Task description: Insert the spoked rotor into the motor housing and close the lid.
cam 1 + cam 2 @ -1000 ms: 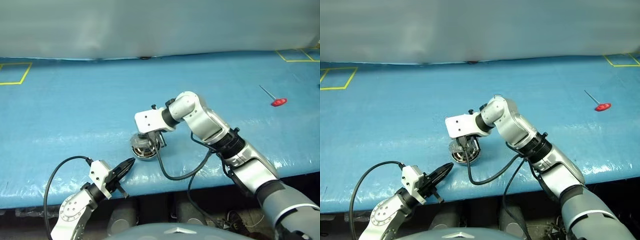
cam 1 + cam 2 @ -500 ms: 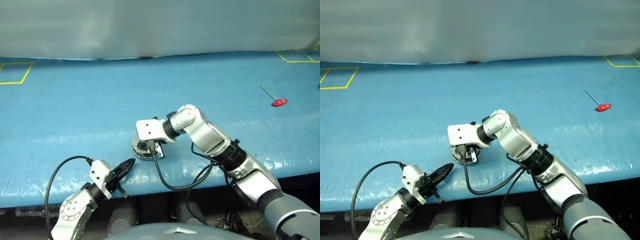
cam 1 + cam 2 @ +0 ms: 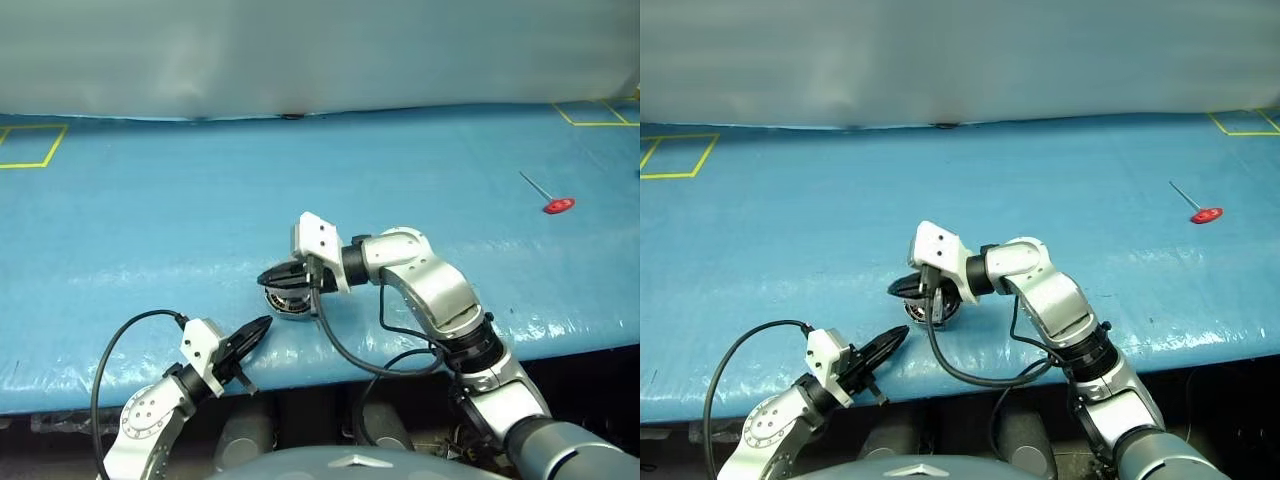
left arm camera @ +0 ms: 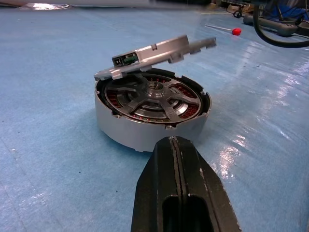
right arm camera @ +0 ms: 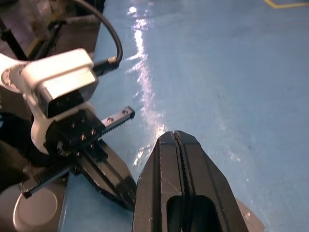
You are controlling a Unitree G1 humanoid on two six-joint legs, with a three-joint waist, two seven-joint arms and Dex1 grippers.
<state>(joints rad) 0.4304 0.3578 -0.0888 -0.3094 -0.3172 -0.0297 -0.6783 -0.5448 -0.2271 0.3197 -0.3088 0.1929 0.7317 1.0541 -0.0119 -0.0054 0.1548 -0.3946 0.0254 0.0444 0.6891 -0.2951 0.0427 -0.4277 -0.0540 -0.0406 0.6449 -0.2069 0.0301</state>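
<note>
Right hand (image 3: 268, 277) swung left, perhaps above motor housing (image 3: 289, 302).

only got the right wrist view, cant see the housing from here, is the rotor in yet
Observer: Yes, the spoked rotor lies flat inside the motor housing.
Operator: lid closed?
Observer: No. The lid is tilted, with one edge on the housing's rim and the opposite edge raised.
Operator: where am i relative to it
Observer: From the head views, the right gripper is level, just above the housing, pointing to the robot's left, fingers shut.
</note>
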